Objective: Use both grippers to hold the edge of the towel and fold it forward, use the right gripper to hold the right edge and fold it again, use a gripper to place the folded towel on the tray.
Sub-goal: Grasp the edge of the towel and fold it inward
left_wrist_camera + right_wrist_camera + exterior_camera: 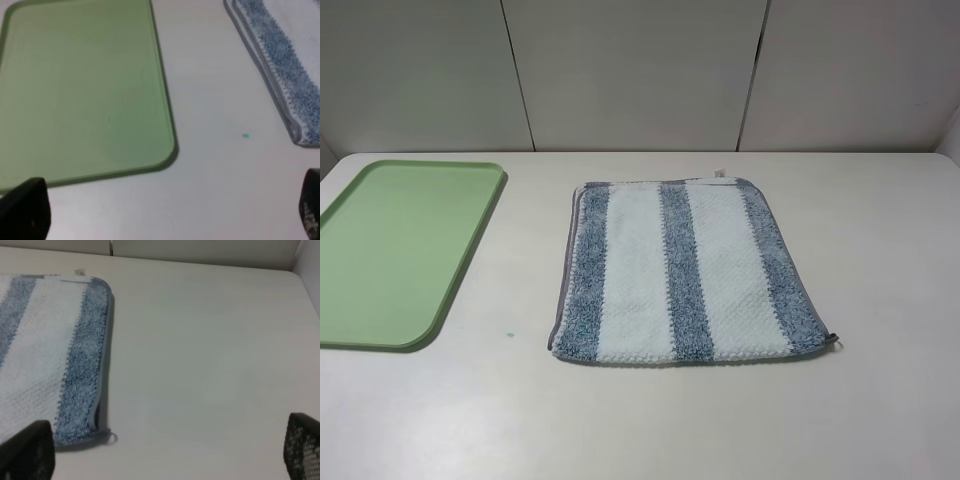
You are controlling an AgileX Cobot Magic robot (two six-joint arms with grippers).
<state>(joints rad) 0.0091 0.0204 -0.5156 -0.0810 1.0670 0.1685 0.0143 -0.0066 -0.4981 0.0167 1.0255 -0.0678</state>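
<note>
The towel [685,270], striped blue-grey and white, lies flat on the white table right of centre. Its grey edge [690,361] runs along the left and right sides, with a small loop tag [833,342] at the near right corner. The light-green tray [400,250] lies empty at the left. Neither arm shows in the exterior high view. The left gripper [167,212] is open over bare table between the tray [85,85] and the towel [285,65]. The right gripper [165,450] is open over bare table, beside the towel's [45,350] right edge and loop tag [111,437].
A tiny teal speck [510,334] sits on the table between tray and towel; it also shows in the left wrist view [245,135]. Grey wall panels [640,70] stand behind the table's far edge.
</note>
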